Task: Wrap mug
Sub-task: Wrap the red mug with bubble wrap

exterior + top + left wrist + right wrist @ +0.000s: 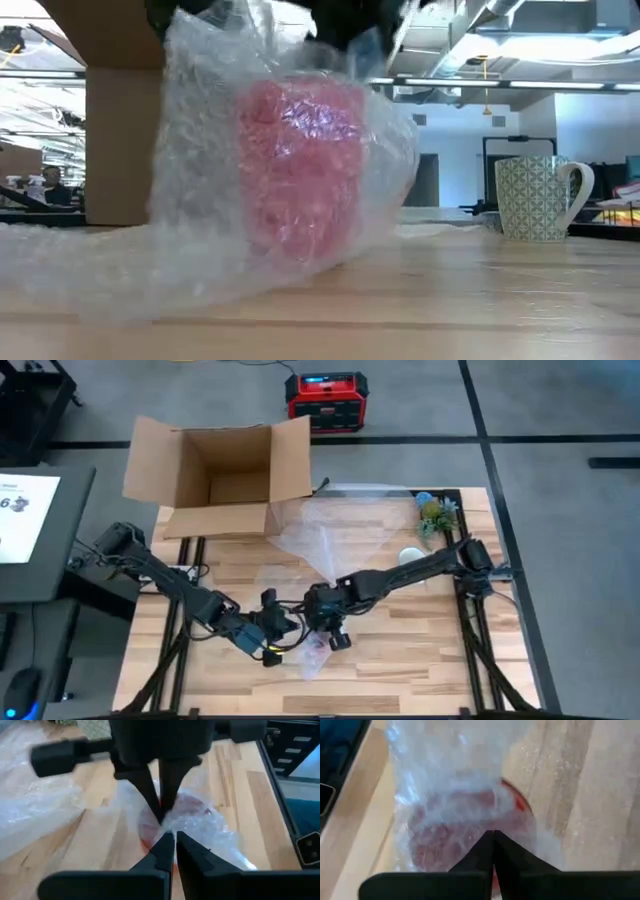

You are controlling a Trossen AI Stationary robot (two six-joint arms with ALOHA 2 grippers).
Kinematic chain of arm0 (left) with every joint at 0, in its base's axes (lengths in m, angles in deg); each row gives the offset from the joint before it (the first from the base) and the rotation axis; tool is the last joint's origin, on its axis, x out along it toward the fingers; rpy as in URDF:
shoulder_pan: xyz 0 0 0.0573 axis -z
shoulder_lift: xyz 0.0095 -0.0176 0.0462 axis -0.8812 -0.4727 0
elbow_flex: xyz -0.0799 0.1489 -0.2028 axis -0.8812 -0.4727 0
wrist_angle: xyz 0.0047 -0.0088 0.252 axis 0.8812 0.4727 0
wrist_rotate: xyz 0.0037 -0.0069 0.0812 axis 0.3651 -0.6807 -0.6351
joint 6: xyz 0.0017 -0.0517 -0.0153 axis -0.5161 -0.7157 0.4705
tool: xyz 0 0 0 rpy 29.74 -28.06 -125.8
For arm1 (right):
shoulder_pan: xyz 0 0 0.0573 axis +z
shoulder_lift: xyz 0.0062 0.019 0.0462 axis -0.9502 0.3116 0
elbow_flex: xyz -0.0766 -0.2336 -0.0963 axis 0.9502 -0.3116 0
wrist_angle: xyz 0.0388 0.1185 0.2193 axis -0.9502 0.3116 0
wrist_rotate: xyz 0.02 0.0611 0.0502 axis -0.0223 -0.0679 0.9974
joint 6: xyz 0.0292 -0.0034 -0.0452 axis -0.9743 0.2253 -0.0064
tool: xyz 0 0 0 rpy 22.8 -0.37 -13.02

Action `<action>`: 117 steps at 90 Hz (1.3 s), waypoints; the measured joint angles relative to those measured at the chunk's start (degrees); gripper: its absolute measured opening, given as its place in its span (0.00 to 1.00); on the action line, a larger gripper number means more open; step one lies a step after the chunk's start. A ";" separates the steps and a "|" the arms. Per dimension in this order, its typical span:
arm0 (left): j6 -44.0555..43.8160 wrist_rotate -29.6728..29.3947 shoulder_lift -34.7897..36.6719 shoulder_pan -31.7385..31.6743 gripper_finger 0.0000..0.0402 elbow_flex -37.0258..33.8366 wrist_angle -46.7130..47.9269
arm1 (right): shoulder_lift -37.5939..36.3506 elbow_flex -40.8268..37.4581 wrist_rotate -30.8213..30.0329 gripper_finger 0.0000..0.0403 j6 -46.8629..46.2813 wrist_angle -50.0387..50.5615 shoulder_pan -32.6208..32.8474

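Both grippers meet at the lower centre of the high view, over the red mug (pixel 300 170), which stands on the wooden table (pixel 480 300) already draped in bubble wrap (pixel 190 230). In the low view the mug fills the middle of the frame, upright as far as the plastic lets one judge, with loose wrap trailing to the lower left.

From the left wrist camera, the left gripper (pixel 175 839) shows at the bottom with its fingers nearly together, the tips at the film over the mug; whether a fold is actually caught between them cannot be told. Above it in that frame the right gripper (pixel 161 811) comes down with its fingers pinched to a point on the wrap. Its own camera shows the same: fingers closed, tips on the film.

To do this step well, each pinch should take film only, not the rim, and the two should pull the fold snug across the mug without tipping it. The slack sheet at the left needs drawing round next.

Farther back stand a patterned mug (pixel 535 198), right of centre, and an open cardboard box (pixel 215 475) in the upper left of the high view.
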 joint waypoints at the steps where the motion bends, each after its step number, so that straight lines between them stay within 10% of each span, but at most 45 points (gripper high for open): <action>1: 0.00 0.05 -0.11 0.00 0.00 0.04 -0.07 | 0.00 0.30 -0.01 0.00 0.00 0.45 0.01; 75: 0.14 0.71 -1.21 0.13 0.00 -0.06 1.30 | 11.43 4.66 2.28 0.00 0.82 1.73 0.47; 117: -1.46 0.68 -1.13 1.16 0.00 0.12 0.52 | -1.64 4.30 1.23 0.00 -5.69 3.79 0.62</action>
